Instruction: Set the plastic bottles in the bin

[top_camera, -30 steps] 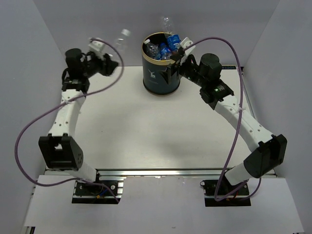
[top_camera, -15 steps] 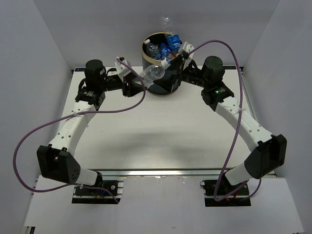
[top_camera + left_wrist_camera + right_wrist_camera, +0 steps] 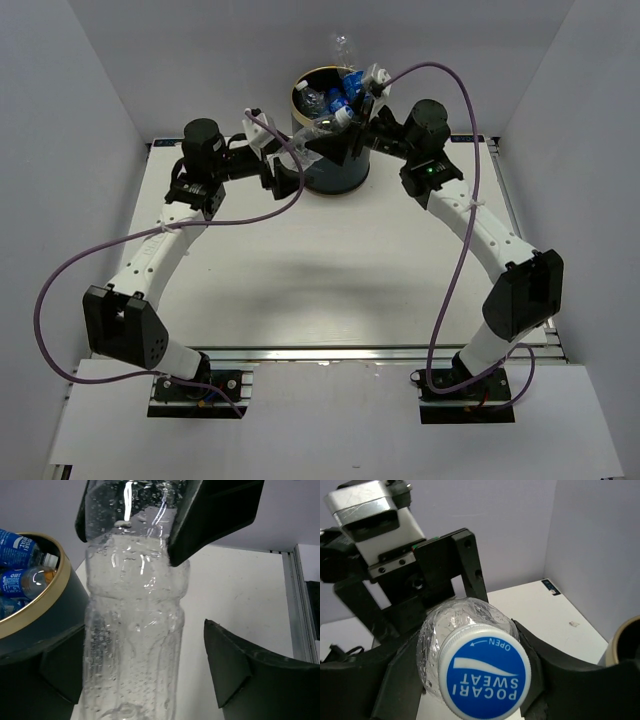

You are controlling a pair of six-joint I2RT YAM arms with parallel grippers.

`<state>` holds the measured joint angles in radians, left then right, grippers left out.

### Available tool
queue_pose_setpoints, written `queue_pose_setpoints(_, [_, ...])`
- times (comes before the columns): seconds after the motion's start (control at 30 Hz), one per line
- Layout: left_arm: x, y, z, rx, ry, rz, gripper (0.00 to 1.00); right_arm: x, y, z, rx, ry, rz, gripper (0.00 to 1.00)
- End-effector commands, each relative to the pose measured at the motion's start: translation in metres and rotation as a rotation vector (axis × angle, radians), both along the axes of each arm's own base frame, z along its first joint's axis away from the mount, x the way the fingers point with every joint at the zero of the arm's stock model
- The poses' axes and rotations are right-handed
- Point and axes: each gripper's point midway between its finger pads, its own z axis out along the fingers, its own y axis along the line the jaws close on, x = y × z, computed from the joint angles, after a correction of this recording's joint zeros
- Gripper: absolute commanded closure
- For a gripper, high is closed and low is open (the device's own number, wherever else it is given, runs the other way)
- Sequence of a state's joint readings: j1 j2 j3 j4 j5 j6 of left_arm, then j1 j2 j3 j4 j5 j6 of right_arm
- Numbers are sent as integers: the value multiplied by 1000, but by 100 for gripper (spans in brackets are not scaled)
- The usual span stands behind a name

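A clear plastic bottle [image 3: 318,128] with a blue and white cap [image 3: 485,677] hangs in front of the bin [image 3: 330,170], between my two grippers. My right gripper [image 3: 475,655] is shut on its neck end, with a finger pressed against each side. My left gripper [image 3: 145,630] stands open around the bottle's lower body [image 3: 132,645], and a gap shows beside its right finger [image 3: 240,675]. The navy, gold-rimmed bin [image 3: 35,620] holds several blue-labelled bottles [image 3: 20,550], and one bottle [image 3: 345,45] sticks up above the rim.
Purple cables [image 3: 60,290] loop off both arms over the white table [image 3: 300,270]. Grey walls close in the left, back and right sides. The bin's rim [image 3: 625,640] shows at the right edge of the right wrist view.
My left arm carried the bottle from the far left over to the bin's front. My right gripper closed on its cap end, and then my left jaws opened.
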<state>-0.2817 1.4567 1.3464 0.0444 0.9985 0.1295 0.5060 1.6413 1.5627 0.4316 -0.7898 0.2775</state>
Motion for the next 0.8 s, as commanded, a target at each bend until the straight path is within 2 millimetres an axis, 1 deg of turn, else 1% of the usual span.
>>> queue_pose_setpoints(0.0, [-5,-8,25,-33,-46,-4,2,15,-8,50,120,-83,-113,82])
queue_pose_setpoints(0.03, [-1,-7,27,-41,-47,26,2,23,-8,48,114,-74,-144,84])
queue_pose_setpoints(0.07, [11,0,33,-54,-61,114,2,35,-13,51,108,-60,-205,85])
queue_pose_setpoints(0.1, [17,5,37,-64,-64,164,2,44,-17,53,94,-88,-259,85])
queue_pose_setpoints(0.13, [25,11,46,-76,-77,227,2,57,-20,51,87,-82,-318,87])
queue_pose_setpoints(0.17, [42,27,54,-91,-88,374,2,73,-30,58,87,-75,-417,88])
queue_pose_setpoints(0.2, [52,37,58,-91,-98,452,2,83,-36,62,68,-114,-478,88])
queue_pose_setpoints(0.23, [59,48,63,-94,-101,522,2,98,-40,58,50,-115,-538,89])
queue_pose_setpoints(0.27, [69,63,69,-93,-89,616,2,112,-54,70,56,-120,-654,89])
queue_pose_setpoints(0.3, [76,72,69,-83,-87,657,2,123,-61,72,44,-147,-717,89])
queue_pose_setpoints(0.33, [79,80,71,-84,-84,685,2,139,-65,65,21,-162,-780,88])
queue_pose_setpoints(0.37, [81,85,70,-88,-84,704,2,153,-77,64,14,-169,-873,88])
queue_pose_setpoints(0.4, [87,94,67,-85,-84,747,2,158,-81,74,29,-214,-907,88])
queue_pose_setpoints(0.43, [89,100,65,-86,-84,769,2,177,-83,59,-13,-240,-966,87])
queue_pose_setpoints(0.47, [92,104,58,-83,-71,784,2,185,-82,58,-18,-269,-988,87])
queue_pose_setpoints(0.5, [97,110,53,-79,-60,801,2,187,-85,82,18,-333,-1013,87])
queue_pose_setpoints(0.53, [98,113,50,-80,-52,808,2,208,-81,65,-34,-375,-1048,87])
queue_pose_setpoints(0.6, [102,116,40,-69,-28,805,2,226,-83,76,3,-455,-1115,86])
queue_pose_setpoints(0.63, [105,116,35,-64,-18,808,2,230,-81,76,-4,-485,-1121,85])
queue_pose_setpoints(0.7, [108,120,27,-50,0,812,2,234,-70,73,-3,-505,-1080,84])
queue_pose_setpoints(0.77, [112,121,21,-49,11,814,2,235,-58,59,-5,-504,-1025,84])
